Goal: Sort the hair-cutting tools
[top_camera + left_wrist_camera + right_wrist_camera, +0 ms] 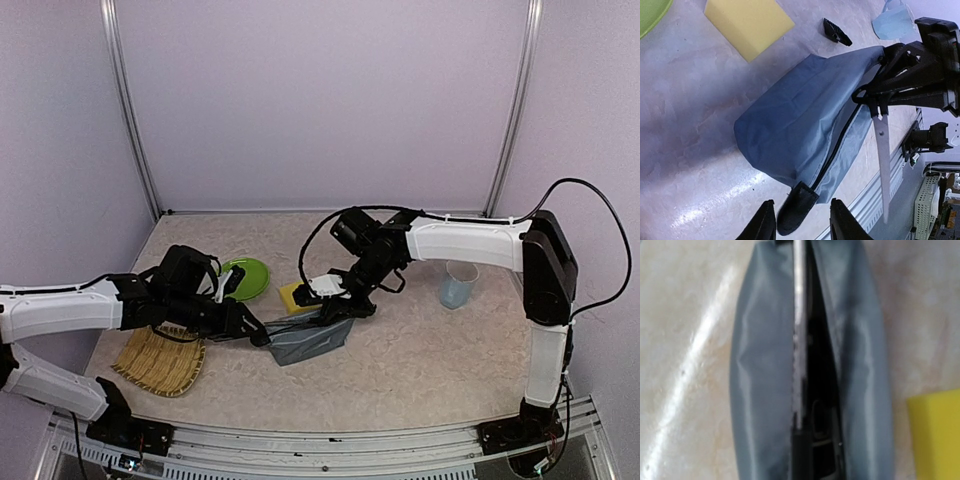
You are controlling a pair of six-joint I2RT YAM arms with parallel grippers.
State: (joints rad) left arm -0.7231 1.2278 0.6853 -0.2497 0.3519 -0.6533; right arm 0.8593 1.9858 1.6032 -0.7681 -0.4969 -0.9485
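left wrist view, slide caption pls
Right gripper holds a long flat tool at the open zip of the grey pouch.

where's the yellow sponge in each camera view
Top view: sponge near the middle of the table, just behind the pouch.
Left wrist view: sponge at the top left, beyond the pouch.
Right wrist view: sponge at the lower right, cut off by the edge, right of the pouch.
Shared landmark: the grey pouch.
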